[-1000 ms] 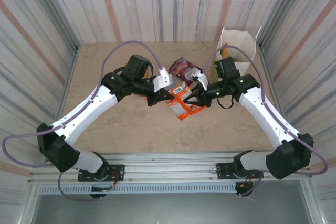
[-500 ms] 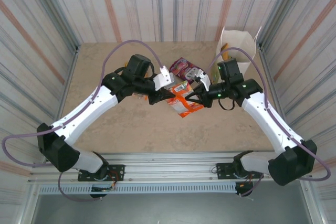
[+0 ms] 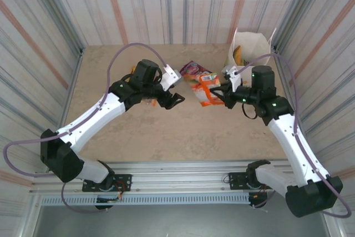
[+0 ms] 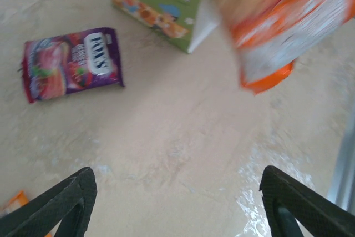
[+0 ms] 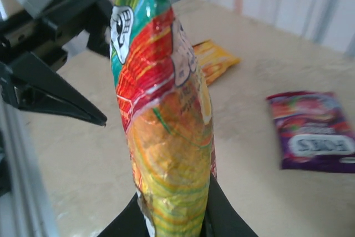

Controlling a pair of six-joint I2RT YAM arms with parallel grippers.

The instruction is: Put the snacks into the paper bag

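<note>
**Operator:** What has the right arm got?

**Spotter:** Your right gripper (image 5: 173, 210) is clenched on one end of the orange-and-green snack packet (image 5: 166, 109). In the right wrist view the packet stands on end up the middle of the frame, clear of the table (image 3: 111, 131). From above you'll find it upper centre-right, just left of the white paper bag (image 3: 254, 45) and not over its mouth.

**Operator:** And the left?

**Spotter:** Your left gripper (image 4: 177, 173) is spread wide with nothing in it. In its wrist view the two black fingers sit in the bottom corners with bare tabletop between them. From above it is near the centre of the frame, apart from the held packet and pointing toward it.

**Operator:** Where is the bag?

**Spotter:** It is at the upper right of the top view, in the far right corner of the table. It stands upright with its mouth open. A yellow-orange patch (image 3: 238, 55) shows inside, but you can't tell what it is. In the left wrist view the bag's green-and-orange printed side is at the top centre.

**Operator:** Any other snacks?

**Spotter:** A purple snack packet (image 4: 72, 62) lies flat on the table at the upper left of the left wrist view. It is also at the right edge of the right wrist view. From above it is top centre, just beyond the packet you're holding. A yellow-orange packet (image 5: 215, 59) lies flat behind the held one, upper centre of the right wrist view. An orange corner (image 4: 14, 203) pokes in at the bottom left of the left wrist view, too cropped to name.
</note>
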